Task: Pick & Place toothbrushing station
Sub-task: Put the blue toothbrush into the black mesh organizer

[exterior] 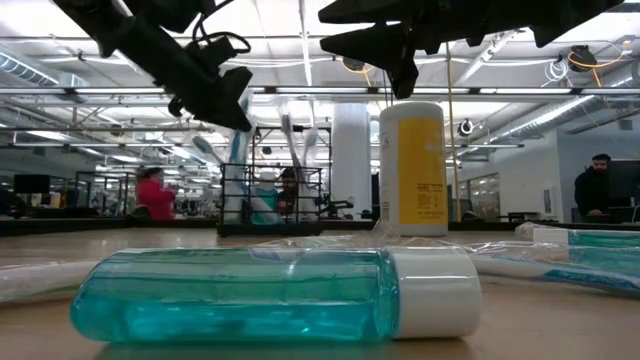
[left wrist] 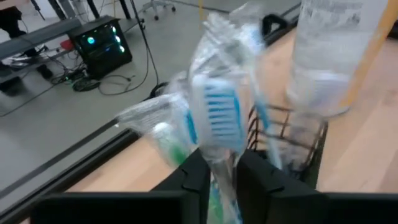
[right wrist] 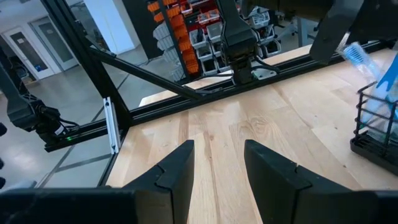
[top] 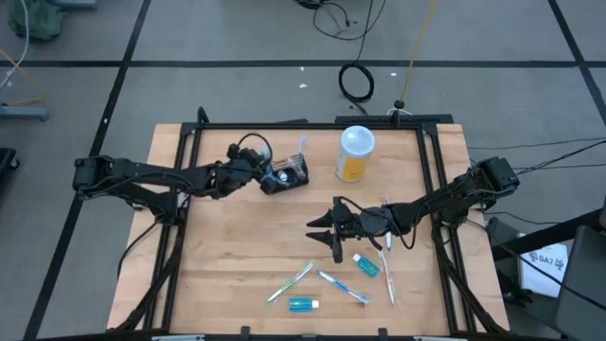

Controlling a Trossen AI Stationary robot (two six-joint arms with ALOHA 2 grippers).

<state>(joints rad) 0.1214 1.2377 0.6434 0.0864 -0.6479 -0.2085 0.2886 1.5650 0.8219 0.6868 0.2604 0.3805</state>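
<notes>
Two claws are over the counter (top: 227, 246): the left claw (top: 266, 176) sits right at the black toothbrushing station (top: 289, 174) near the far edge, its narrow fingers either side of a wrapped blue-bristled toothbrush (left wrist: 219, 118) that stands in the rack, seemingly so the brush goes in upright, though whether they grip it I cannot tell. The right claw (top: 333, 230) hovers mid-counter, fingers apart and empty, likely waiting above the loose toothbrushes (top: 343, 287) and small blue bottles (top: 303, 304). Only the left wrist view shows the wrapped bristles between the fingers; the high and low views both show the station (exterior: 270, 200) standing beside the tall white-lidded container (exterior: 412, 168).
</notes>
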